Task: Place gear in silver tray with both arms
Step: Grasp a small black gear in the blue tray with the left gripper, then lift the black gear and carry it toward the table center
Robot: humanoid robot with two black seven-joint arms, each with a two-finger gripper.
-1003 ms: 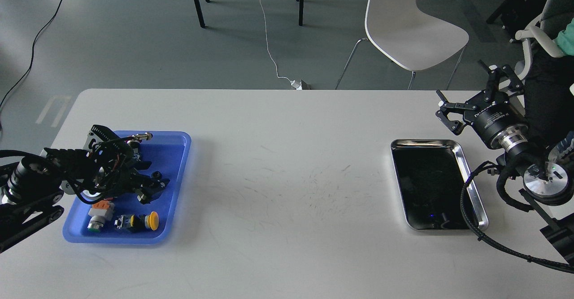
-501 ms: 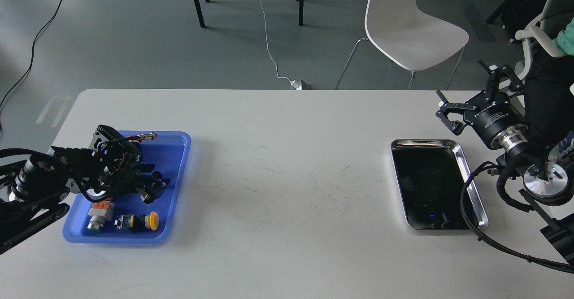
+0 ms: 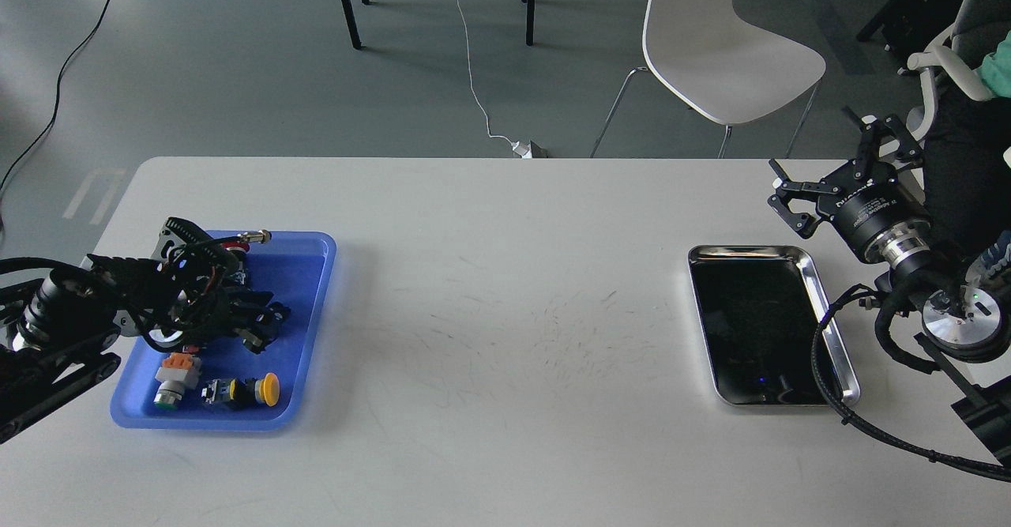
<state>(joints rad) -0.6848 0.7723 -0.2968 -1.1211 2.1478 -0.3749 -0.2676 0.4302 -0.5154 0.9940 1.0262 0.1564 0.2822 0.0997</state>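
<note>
- Lengthwise, the silver tray [image 3: 821,306] runs from the upper part of the frame towards the lower edge, slightly slanted, lying flat at the right of the white table [image 3: 505,274]; its dark floor is bare apart from small reflections.
- A black cable [image 3: 825,369] from the right arm crosses the tray's lower right rim and leaves that corner in view.
- At the upper right, the right gripper [image 3: 829,171] hangs above the table beyond the tray's far end, its two claws spread wide with nothing between them.
- At the left, the left gripper [image 3: 257,329] is down inside the blue tray [image 3: 316,274]; it is a dark tangle over dark parts, so I cannot tell whether it grips anything.
- No gear can be made out with certainty among those parts.
- Nearer the lower edge of the blue tray lie a yellow-capped button [image 3: 268,387] and an orange-and-grey switch [image 3: 175,373].
- Beyond the table stands a white chair [image 3: 711,45].
</note>
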